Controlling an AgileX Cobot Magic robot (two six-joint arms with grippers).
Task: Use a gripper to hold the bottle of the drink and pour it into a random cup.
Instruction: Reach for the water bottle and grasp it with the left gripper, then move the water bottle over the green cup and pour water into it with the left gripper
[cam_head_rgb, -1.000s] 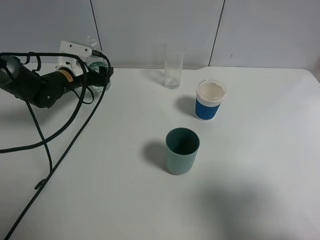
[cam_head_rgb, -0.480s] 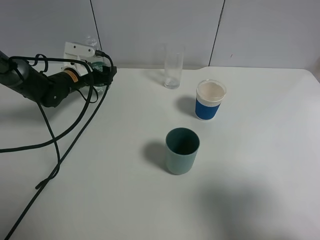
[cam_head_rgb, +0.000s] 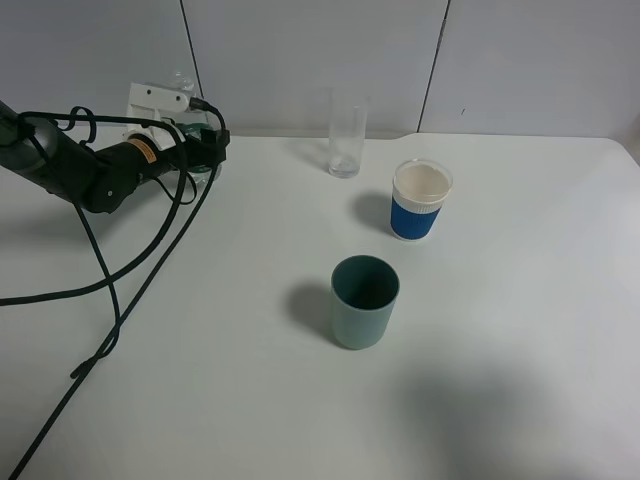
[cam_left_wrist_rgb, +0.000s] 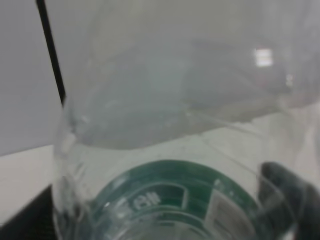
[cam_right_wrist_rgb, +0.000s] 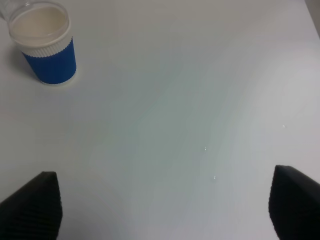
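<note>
Showing, from the high camera, the left gripper (cam_head_rgb: 195, 150) at the 10 o'clock corner of the white table (cam_head_rgb: 520, 380), its end set about the bottle of the drink (cam_head_rgb: 201, 138), whose green label shows there near the back wall; black cables (cam_head_rgb: 110, 290) trail from the arm toward 7 o'clock; the cup (cam_head_rgb: 364, 300) stands upright near the table's centre, well apart from the bottle; a blue-and-white cup (cam_head_rgb: 420, 200) lies at 1 o'clock from it, a tall clear glass (cam_head_rgb: 346, 135) at 12 o'clock.

Left wrist: the bottle (cam_left_wrist_rgb: 165, 150) fills the view between dark fingers (cam_left_wrist_rgb: 285, 192); whether they press it cannot be told.

Right wrist: the right gripper (cam_right_wrist_rgb: 167, 200) hangs over bare table (cam_right_wrist_rgb: 175, 100), fingers spread wide and holding nothing; the blue-and-white cup (cam_right_wrist_rgb: 44, 45) stands apart.
</note>
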